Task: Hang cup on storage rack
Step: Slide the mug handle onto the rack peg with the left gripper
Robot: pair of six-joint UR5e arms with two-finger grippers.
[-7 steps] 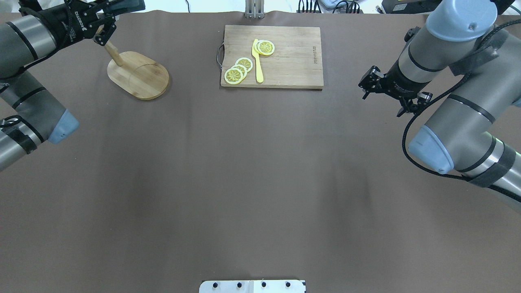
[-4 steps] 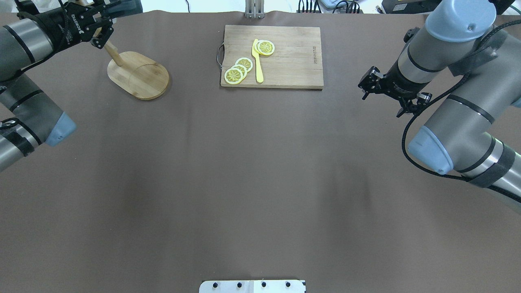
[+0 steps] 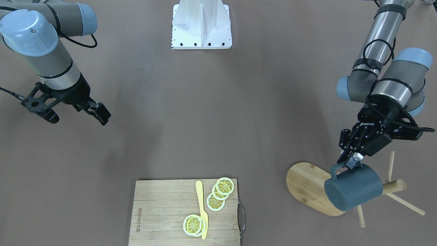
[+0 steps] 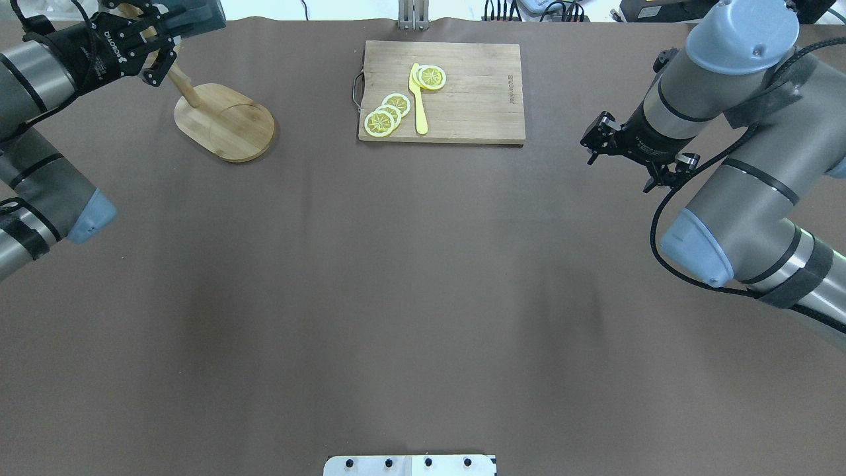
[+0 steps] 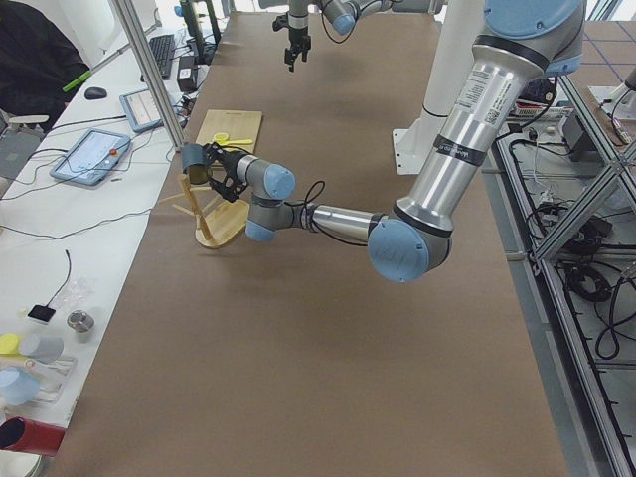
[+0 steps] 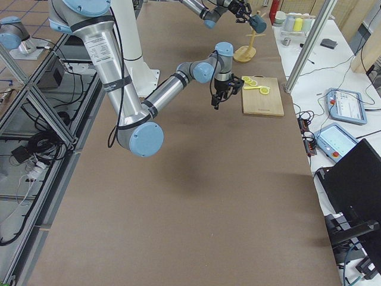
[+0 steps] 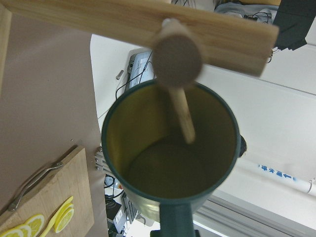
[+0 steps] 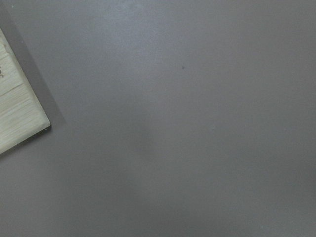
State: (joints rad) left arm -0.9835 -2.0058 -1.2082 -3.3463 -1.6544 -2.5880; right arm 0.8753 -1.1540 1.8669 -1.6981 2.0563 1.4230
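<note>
Left of frame: right gripper (image 3: 78,119), fingers spread wide, above the counter (image 3: 218,119). Lower centre: cutting board (image 3: 164,212) carrying lemon slices (image 3: 225,186) and yellow knife (image 3: 202,208). Lower right: left gripper (image 3: 351,163) fingers clamp the cup (image 3: 353,191) at its handle; a peg (image 7: 182,116) of the storage rack (image 3: 307,186) reaches inside it.

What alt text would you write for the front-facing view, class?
The left claw grips a blue-grey mug by its handle, tipped sideways at a wooden mug rack. The right claw hangs open; lemon slices lie on a cutting board.
</note>
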